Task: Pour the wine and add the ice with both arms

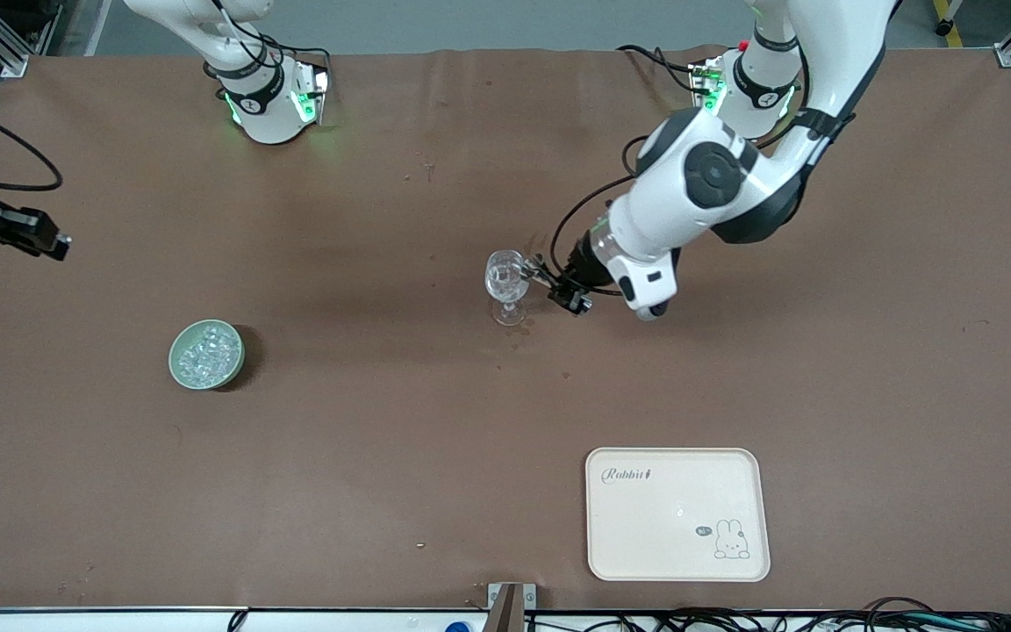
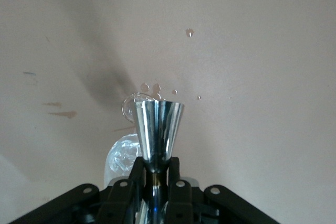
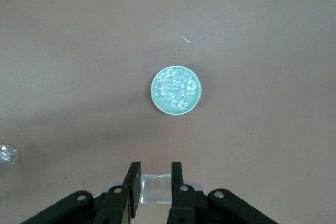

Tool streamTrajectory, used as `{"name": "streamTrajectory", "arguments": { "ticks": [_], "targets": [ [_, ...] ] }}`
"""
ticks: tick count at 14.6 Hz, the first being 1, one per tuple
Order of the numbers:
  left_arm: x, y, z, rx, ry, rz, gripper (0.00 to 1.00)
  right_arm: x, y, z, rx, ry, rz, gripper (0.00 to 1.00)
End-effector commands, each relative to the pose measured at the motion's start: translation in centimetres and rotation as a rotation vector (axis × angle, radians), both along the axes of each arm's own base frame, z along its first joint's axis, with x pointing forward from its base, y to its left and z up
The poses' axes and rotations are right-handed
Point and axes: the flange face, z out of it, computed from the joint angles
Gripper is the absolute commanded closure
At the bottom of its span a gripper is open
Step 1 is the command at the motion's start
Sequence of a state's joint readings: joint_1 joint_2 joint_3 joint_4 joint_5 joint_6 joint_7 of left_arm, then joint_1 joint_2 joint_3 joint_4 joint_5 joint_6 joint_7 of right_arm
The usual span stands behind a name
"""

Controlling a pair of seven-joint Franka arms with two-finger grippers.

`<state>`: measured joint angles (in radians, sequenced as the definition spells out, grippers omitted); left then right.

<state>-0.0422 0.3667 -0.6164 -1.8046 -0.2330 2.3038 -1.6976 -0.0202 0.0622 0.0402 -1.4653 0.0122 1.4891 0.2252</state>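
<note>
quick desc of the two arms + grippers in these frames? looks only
Both arms: glossy white rounded shells, black joint bands, green-lit bases; the left arm has a dark round cap and black cables looping beside it. The left gripper and right gripper are matte black with flat, straight fingers and screw-studded mounts.

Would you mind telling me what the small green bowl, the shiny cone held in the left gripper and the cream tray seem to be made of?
The small green bowl looks like glazed ceramic or smooth plastic: an even pale green rim. The shiny cone in the left gripper looks like polished metal, with mirror-like streaks. The cream tray looks like matte plastic or melamine with a printed rabbit.
</note>
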Motion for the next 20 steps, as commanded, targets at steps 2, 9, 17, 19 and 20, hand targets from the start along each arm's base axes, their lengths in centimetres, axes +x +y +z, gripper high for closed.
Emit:
{"name": "streamTrajectory", "arguments": {
  "ticks": [2,9,17,19,20],
  "targets": [
    [3.8,6.5,-1.1,-0.116,0.048,0.06,1.0,-1.2,8.7,0.5,0.046,0.003,-0.073,0.99],
    [14.9,20.1,-6.8,-0.316,0.054,0.308,1.0,-2.4,26.4,-4.4,0.096,0.031,-0.165,1.0],
    [20.7,29.9,-14.9,-0.535,0.04,0.586,0.98,-4.1,42.6,-15.0,0.138,0.053,-0.246,0.99],
    [21.8,30.1,-17.8,-0.591,0.025,0.619,0.97,-4.7,44.4,-16.7,0.124,0.075,-0.283,0.99],
    [22.4,30.2,-18.9,-0.601,0.008,0.623,0.97,-5.7,45.5,-16.8,0.118,0.079,-0.287,0.99]
  ]
}}
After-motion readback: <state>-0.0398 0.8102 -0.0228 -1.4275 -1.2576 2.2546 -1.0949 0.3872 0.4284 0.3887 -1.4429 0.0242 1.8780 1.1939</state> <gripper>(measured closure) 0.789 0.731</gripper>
